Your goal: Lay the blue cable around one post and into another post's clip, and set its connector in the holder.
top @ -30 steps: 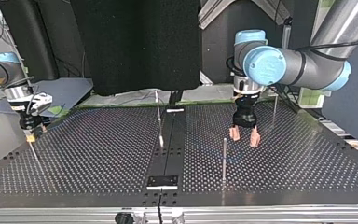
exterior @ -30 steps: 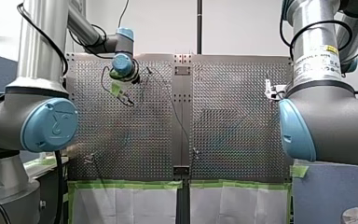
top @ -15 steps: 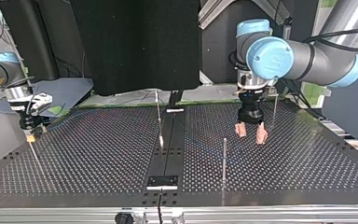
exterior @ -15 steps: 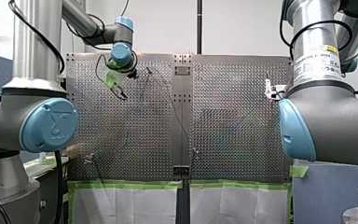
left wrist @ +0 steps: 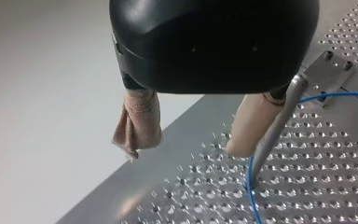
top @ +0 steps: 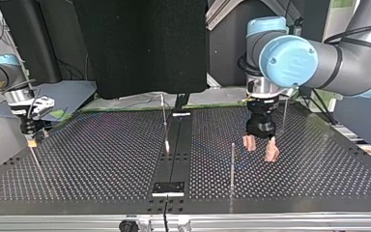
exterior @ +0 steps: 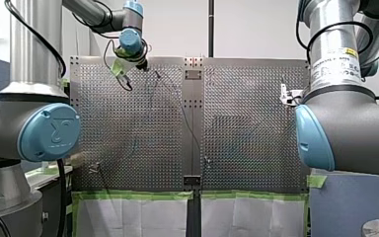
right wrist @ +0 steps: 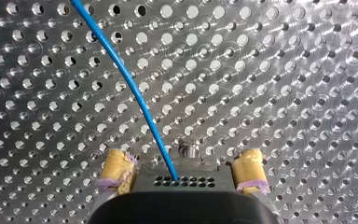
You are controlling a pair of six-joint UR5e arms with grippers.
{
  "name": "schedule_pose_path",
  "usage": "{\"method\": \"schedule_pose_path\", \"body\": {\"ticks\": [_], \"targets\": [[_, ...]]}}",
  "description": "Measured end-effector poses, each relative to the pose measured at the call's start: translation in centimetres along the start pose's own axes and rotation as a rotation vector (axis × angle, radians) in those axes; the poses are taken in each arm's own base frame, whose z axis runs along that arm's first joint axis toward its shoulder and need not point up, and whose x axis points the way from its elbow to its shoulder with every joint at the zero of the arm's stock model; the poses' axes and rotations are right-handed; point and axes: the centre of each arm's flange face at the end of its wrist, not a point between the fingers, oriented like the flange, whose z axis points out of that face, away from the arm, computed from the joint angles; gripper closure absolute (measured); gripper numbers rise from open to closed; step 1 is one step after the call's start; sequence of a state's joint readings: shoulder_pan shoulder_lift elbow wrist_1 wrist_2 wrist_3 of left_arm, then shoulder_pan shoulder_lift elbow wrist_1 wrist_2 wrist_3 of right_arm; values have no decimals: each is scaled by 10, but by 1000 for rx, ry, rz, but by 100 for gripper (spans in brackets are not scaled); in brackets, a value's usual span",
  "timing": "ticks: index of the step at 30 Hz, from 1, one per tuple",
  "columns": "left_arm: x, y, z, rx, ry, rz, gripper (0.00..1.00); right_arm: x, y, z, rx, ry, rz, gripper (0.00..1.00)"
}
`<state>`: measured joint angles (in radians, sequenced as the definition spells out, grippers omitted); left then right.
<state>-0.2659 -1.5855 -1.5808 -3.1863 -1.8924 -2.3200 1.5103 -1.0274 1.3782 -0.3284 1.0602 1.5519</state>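
Post (top: 232, 164) nearest the top view's front edge, upright. Just behind it, toward that view's right, hangs my left hand (top: 260, 151). Over the last second it has slid out from mid-worktop (top: 101, 164) toward this front edge and rightward, spread unchanged.

Left wrist view: fingers (left wrist: 249, 126) parted, nothing between them. One beige pad sits close beside a post, which I take to be the same one. Blue cable (left wrist: 249, 182) curves round that post's foot, then runs off toward a metal plate (left wrist: 326, 70).

Reading: the wrap round the first post looks begun. The hand is empty, so it is probably repositioning for a fresh pick on the cable. Clip and holder steps not done, as far as I can see.

Pose: hand pointing straight down, tips just clear of the perforated worktop, forearm coming in from the top view's right.

Farther back, at that view's left, my right hand (top: 31, 140) has not stirred. Its yellow pads (right wrist: 116, 170) stand apart, with the cable running between them and touching neither.
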Motion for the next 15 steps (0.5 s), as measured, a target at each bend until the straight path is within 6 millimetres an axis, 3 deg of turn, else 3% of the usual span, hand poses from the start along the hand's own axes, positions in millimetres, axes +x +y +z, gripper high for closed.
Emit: {"method": "schedule_pose_path", "body": {"ticks": [15], "targets": [[-8, -7, -15, -83, 31, 160, 0, 0, 0, 0, 0, -1, 0, 0]]}}
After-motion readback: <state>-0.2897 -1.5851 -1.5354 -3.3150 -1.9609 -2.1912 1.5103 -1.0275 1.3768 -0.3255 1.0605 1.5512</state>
